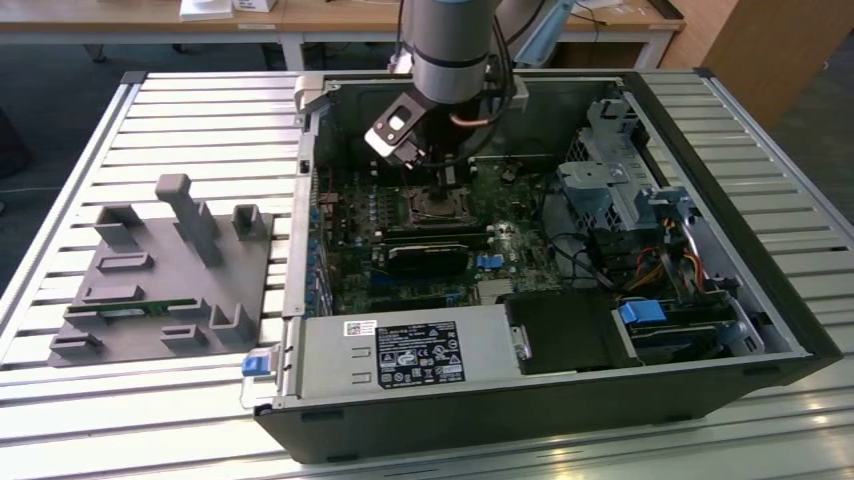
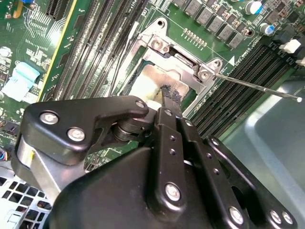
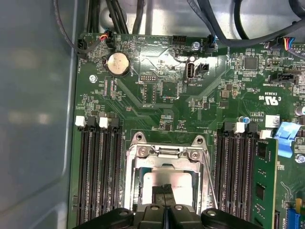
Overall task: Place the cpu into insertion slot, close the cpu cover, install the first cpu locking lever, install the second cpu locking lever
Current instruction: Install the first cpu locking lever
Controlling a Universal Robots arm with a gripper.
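Observation:
Inside the open computer case, the insertion slot (image 1: 434, 210) sits on the green motherboard. The cpu (image 3: 178, 180) lies in it, its dull silver top showing through the window of the cpu cover (image 3: 164, 155). That silver frame lies flat over the chip. My gripper (image 3: 164, 192) is shut, fingertips together right above the cpu top, with nothing between them. In the second wrist view the black fingertips (image 2: 170, 95) hover at the chip (image 2: 145, 81). One thin locking lever (image 2: 257, 87) sticks out from the socket corner over the memory slots; another runs beside the socket (image 3: 209, 181).
Long black memory slots (image 3: 97, 176) flank the socket on both sides. A black heatsink block (image 1: 427, 255) lies near the socket. Cables and a drive cage (image 1: 614, 190) fill the exterior view's right. A grey fixture (image 1: 160, 280) stands outside the case on the slatted table.

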